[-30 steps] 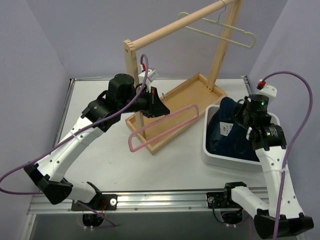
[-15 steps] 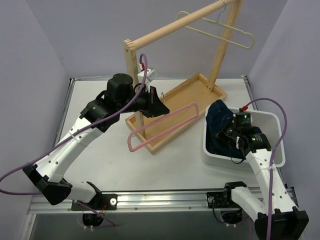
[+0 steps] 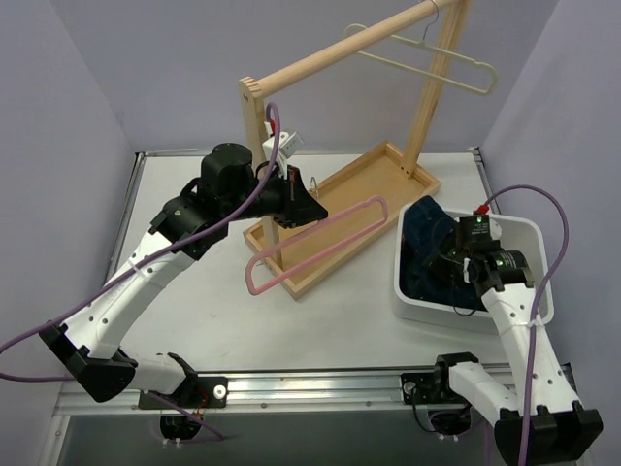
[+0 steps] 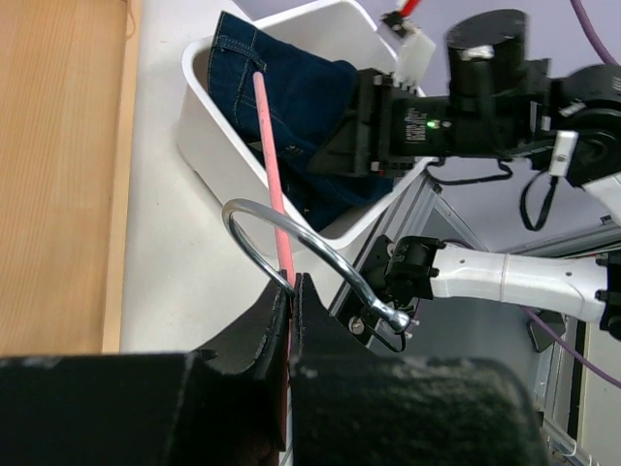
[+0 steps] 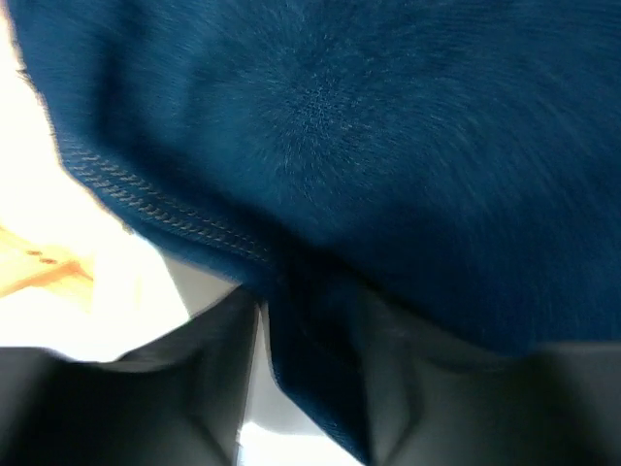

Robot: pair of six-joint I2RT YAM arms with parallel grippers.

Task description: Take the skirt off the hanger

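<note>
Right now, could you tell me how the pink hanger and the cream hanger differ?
The pink hanger is clamped near its hook in the left gripper and slants low; the cream hanger hangs high from the wooden rail, untouched. The pink hanger is bright, the cream hanger pale. Both are bare of clothing.

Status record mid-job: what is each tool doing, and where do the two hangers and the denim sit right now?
left tool: shut on the pink hanger, just below its metal hook
pink hanger: bare, nothing hanging on it
right tool: down in the white bin, a fold of denim between its parted jaws; grip unclear
denim garment: bunched inside the bin
cream hanger: bare, hooked on the rack rail
</note>
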